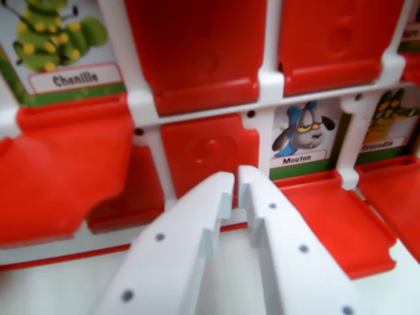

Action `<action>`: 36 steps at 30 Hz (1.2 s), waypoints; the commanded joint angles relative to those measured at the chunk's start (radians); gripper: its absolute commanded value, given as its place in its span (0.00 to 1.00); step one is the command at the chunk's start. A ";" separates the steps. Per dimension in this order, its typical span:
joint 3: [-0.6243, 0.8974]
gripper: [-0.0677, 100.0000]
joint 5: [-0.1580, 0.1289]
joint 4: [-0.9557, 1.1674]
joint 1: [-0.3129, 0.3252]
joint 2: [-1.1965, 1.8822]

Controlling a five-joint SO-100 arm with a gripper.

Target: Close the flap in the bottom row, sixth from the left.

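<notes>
In the wrist view my white gripper (236, 176) fills the lower middle, its two fingers nearly together with nothing between them. The tips sit just in front of a closed red flap (209, 152) in the lower row of a red and white flap game board (270, 84). Right of that flap, an open flap (331, 220) lies flat below a picture card labelled Mouton (303, 134). Further right another open flap (394, 190) lies below a card labelled Crocodile (387, 121). On the left, a card labelled Chenille (62, 46) shows above a big open red flap (62, 170).
Two closed red flaps (197, 46) (335, 39) fill the upper row. A pale table surface (52, 289) shows below the board's front edge.
</notes>
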 commanded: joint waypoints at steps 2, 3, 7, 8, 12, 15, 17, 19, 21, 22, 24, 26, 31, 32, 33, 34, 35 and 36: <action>-0.156 0.00 0.008 0.017 0.003 0.014; -0.160 0.00 0.005 0.017 0.003 0.014; -0.132 0.00 -0.003 0.017 -0.002 0.061; -0.115 0.00 0.000 0.018 -0.005 0.097; -0.103 0.00 0.057 0.147 -0.020 0.282; -0.084 0.00 0.084 0.305 -0.035 0.469; -0.023 0.00 0.080 0.364 -0.041 0.600; 0.041 0.00 0.077 0.440 -0.046 0.735; 0.141 0.00 0.066 0.491 -0.049 0.888; 0.195 0.00 0.057 0.509 -0.051 0.960; 0.275 0.00 0.046 0.557 -0.058 1.104; 0.339 0.00 0.032 0.600 -0.072 1.247; 0.357 0.00 0.023 0.739 -0.107 1.489; 0.362 0.00 0.021 0.755 -0.109 1.531; 0.370 0.00 0.023 0.769 -0.107 1.571; 0.373 0.00 0.028 0.790 -0.106 1.609; 0.367 0.00 0.034 0.827 -0.106 1.638; 0.359 0.00 0.040 0.867 -0.106 1.664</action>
